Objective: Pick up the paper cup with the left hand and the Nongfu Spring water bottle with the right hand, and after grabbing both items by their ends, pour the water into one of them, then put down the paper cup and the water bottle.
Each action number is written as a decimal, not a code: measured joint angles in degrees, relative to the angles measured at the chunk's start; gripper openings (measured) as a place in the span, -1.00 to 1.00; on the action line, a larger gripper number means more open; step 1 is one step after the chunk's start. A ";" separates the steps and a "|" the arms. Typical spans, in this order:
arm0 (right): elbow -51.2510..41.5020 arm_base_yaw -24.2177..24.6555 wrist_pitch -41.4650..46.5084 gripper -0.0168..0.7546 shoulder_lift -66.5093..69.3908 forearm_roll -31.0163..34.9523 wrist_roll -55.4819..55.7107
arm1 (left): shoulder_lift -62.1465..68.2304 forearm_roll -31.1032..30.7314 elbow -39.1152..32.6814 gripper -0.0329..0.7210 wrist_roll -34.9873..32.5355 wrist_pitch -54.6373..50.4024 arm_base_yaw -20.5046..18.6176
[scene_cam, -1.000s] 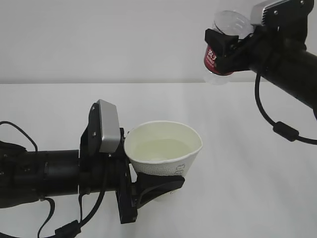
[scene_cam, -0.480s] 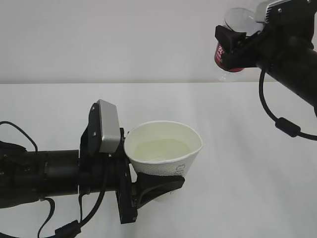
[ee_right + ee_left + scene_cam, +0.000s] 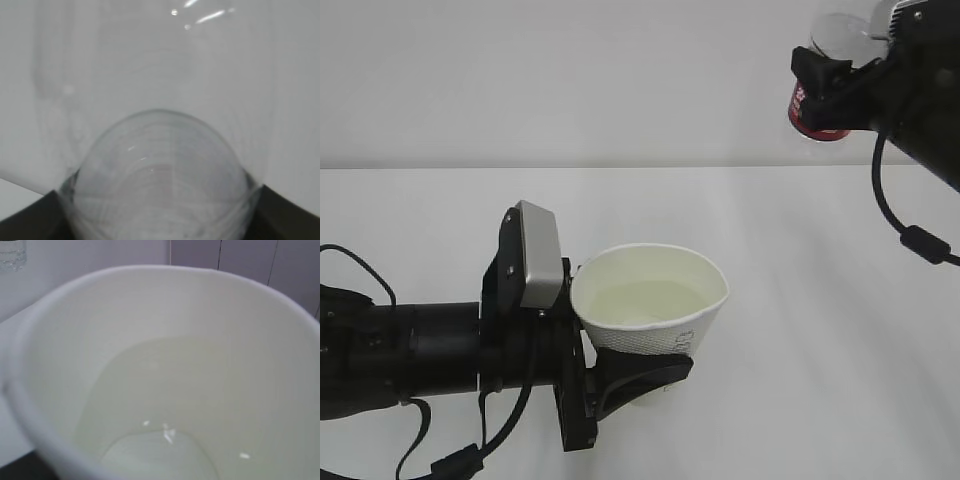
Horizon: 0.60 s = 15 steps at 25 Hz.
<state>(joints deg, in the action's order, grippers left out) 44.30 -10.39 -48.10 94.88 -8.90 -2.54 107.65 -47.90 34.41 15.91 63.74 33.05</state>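
My left gripper extends level, clamping the paper cup holding water. My right gripper, raised high, grips the red-labelled bottle; its lettering is illegible.

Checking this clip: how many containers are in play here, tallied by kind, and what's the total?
White tapered paper cup, holding clear water: 1
Clear plastic bottle with red label: 1
Total: 2 containers, one in each hand.
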 joint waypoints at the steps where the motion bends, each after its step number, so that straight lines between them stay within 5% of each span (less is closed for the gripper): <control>1: 0.00 0.55 0.00 0.30 0.00 0.00 0.00 | 0.00 0.00 0.00 0.36 0.00 0.00 0.00; 15: 0.00 6.54 0.00 0.30 0.00 0.43 -1.13 | 0.00 0.02 0.00 0.36 0.00 0.00 0.00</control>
<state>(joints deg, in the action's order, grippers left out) 44.30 -3.85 -48.10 94.88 -8.47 -3.68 107.65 -47.88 34.41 15.91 63.74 33.05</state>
